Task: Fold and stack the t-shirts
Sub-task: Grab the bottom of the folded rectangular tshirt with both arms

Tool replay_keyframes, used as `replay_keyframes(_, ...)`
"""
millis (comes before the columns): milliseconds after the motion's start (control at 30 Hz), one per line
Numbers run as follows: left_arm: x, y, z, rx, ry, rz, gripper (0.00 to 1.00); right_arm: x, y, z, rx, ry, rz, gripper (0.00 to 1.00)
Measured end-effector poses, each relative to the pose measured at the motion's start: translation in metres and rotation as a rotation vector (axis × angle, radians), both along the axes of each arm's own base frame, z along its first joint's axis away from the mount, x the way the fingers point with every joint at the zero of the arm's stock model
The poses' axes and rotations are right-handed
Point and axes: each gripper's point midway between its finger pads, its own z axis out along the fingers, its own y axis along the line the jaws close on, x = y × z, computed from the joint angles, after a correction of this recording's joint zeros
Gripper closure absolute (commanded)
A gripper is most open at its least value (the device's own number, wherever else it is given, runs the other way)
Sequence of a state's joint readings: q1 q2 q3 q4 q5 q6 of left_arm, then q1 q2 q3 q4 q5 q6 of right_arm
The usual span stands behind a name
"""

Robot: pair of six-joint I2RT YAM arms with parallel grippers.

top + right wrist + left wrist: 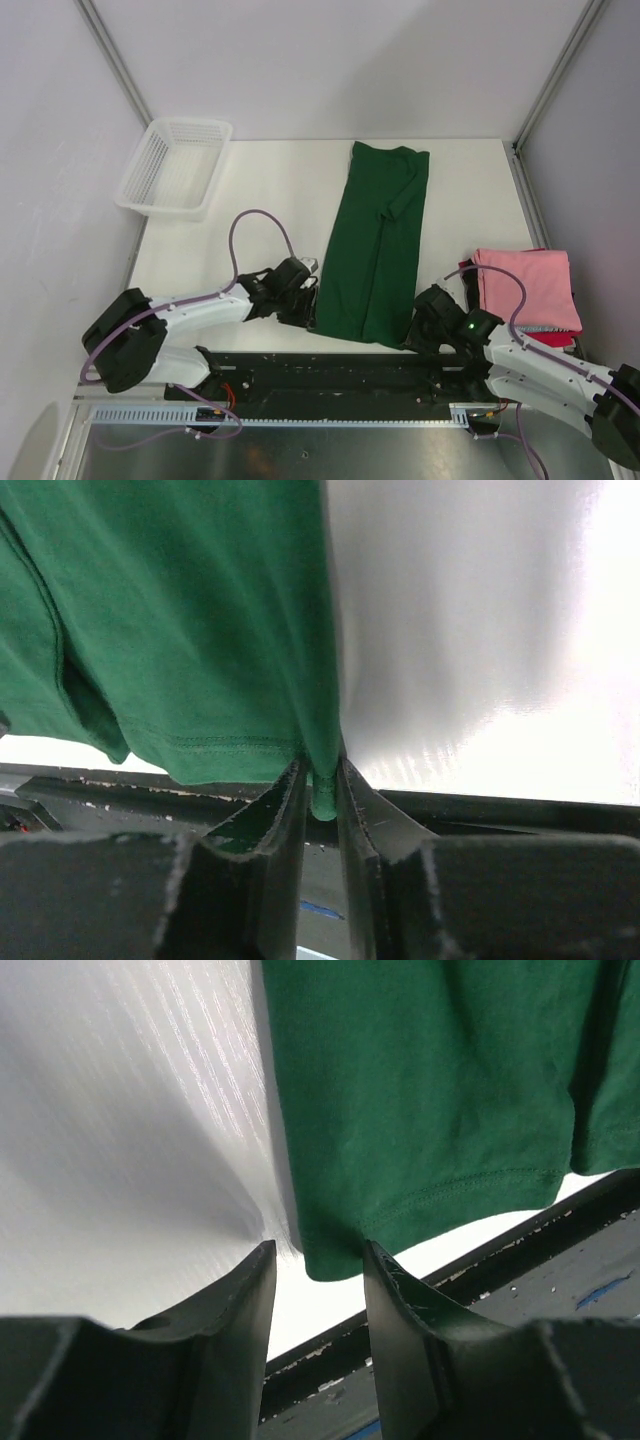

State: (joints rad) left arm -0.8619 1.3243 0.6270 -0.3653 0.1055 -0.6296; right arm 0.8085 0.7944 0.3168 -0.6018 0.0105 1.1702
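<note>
The green shirt [375, 250] lies flat at the centre of the tabletop [270, 190]. It is folded into a long strip that runs from the far side to the near edge.

The left hand [308, 292] sits at the strip's near left corner. It is released: the fingers [245, 1310] stand apart, and the hem corner lies at the gap between their tips, not pinched.

The right hand [418, 322] sits at the near right corner. It is clenched on the green shirt: the wrist view shows a fold of the cloth's edge pinched between the two fingers.

The pink shirt [525, 285] lies folded into a rectangle at the right edge of the tabletop. It rests on the red shirt [552, 340], which shows only along its borders.

A basket [175, 165] stands at the far left corner, well apart from the shirts.
</note>
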Motion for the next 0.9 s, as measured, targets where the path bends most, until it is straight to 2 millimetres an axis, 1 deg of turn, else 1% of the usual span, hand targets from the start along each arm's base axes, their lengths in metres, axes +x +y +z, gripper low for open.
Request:
replay_keyframes(133, 0.0, 0.0, -0.007, 0.005, 0.006, 0.002, 0.58, 0.0, 0.003, 0.001, 0.011, -0.002, 0.006, 0.68)
replay_keyframes(233, 0.003, -0.005, -0.008, -0.009, 0.003, 0.007, 0.61, -0.001, 0.004, 0.003, 0.017, -0.004, 0.006, 0.67)
replay_keyframes(300, 0.004, -0.007, -0.009, -0.019, -0.001, 0.012, 0.65, -0.002, 0.003, 0.003, 0.017, -0.002, 0.006, 0.66)
replay_keyframes(367, 0.004, -0.008, -0.009, -0.027, -0.004, 0.016, 0.71, -0.003, 0.001, 0.003, 0.014, 0.001, 0.006, 0.68)
replay_keyframes(533, 0.003, -0.012, -0.011, -0.031, -0.003, 0.01, 0.87, -0.005, -0.001, 0.003, 0.001, 0.011, 0.009, 0.75)
replay_keyframes(633, 0.002, -0.014, -0.011, -0.035, 0.0, 0.005, 0.95, -0.007, -0.004, 0.004, -0.022, 0.022, 0.017, 0.84)
replay_keyframes(767, -0.001, -0.016, -0.01, -0.044, 0.007, -0.003, 0.99, -0.007, -0.005, 0.006, -0.034, 0.025, 0.031, 0.96)
replay_keyframes(833, -0.004, -0.018, -0.008, -0.052, 0.008, -0.012, 1.0, -0.007, -0.004, 0.008, -0.034, 0.024, 0.037, 0.99)
replay_keyframes(900, -0.007, -0.021, -0.004, -0.069, 0.007, -0.02, 1.0, -0.01, -0.003, 0.009, -0.035, 0.025, 0.051, 1.0)
